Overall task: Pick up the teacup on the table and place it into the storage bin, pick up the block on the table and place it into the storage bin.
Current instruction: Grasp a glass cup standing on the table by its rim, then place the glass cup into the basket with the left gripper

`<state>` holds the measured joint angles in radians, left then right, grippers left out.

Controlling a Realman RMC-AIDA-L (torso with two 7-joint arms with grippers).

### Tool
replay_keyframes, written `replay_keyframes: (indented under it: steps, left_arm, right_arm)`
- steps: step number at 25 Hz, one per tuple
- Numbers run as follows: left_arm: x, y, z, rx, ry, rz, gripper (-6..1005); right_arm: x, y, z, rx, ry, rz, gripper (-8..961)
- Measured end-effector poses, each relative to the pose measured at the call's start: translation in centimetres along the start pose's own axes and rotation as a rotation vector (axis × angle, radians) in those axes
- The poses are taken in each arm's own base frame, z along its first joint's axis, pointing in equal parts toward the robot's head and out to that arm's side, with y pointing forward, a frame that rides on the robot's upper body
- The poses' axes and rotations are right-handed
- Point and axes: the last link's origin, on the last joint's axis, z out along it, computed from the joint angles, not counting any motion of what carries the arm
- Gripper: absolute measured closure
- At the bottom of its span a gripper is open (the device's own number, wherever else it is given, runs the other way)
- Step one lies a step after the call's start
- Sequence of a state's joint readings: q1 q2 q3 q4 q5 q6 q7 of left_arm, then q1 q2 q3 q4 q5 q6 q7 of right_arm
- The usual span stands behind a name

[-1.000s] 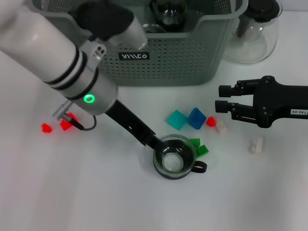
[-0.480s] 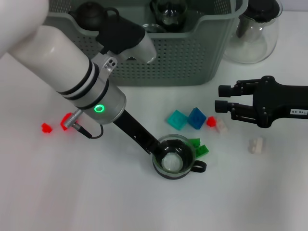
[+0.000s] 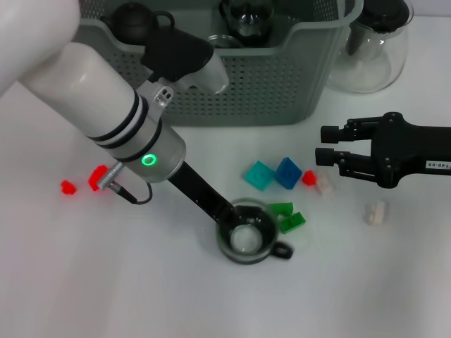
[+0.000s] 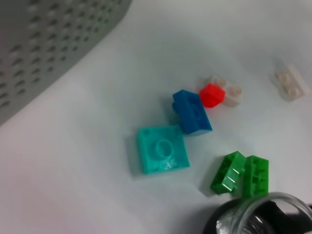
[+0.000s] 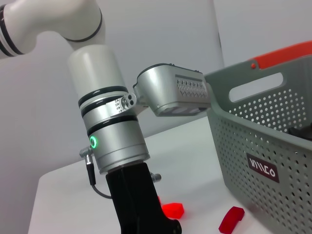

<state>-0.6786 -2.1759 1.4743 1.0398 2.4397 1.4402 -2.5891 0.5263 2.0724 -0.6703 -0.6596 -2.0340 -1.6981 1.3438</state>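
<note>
The left gripper [image 3: 227, 213] is reaching down to the teacup [image 3: 246, 239] on the white table [image 3: 141, 282], its black fingers sitting at the cup's rim on the side toward the arm; whether they are clamping the rim or standing apart cannot be told, since the cup and the arm are hiding the tips. The teacup is standing upright on the table in front of the storage bin [image 3: 261, 84], with its dark handle pointing away from the left arm. Two green blocks [image 3: 287, 216] are lying just beside the cup, and the left wrist view is showing them [image 4: 241, 174] close to the glass rim [image 4: 263, 214]. Farther toward the bin, a teal block [image 3: 259, 174] and a blue block [image 3: 287, 172] are lying side by side, with a small red block [image 3: 309, 178] and a pale block [image 3: 325, 185] touching each other next to them. Another pale block [image 3: 375, 213] is lying apart, below the right arm. Two red blocks [image 3: 83, 182] are lying on the far side of the left arm. The right gripper [image 3: 325, 155] is hovering above the table near the red and pale blocks, its fingers standing apart and holding nothing. A glass pitcher [image 3: 370, 46] is standing beside the bin.
</note>
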Motion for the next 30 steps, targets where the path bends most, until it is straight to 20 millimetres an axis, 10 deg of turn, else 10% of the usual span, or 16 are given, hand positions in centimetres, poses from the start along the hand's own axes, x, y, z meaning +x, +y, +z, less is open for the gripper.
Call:
replay_keyframes:
  steps: [10,21,30]
  left_arm:
    - [-0.9,-0.8,-1.8,-0.077,0.018,-0.022,876]
    - [-2.2,-1.3,-8.5,-0.609,0.423,0.055,956]
    - [6.4,-4.0,-18.6,-0.298,0.869,0.109,953]
  right_arm:
    - [0.1,0.0,-0.1,0.001,0.000,0.002,528]
    - [0.0,0.1,-0.1,-0.006,-0.002,0.003,529]
    - [0.4,0.3,0.1,-0.007,-0.006,0.018,529]
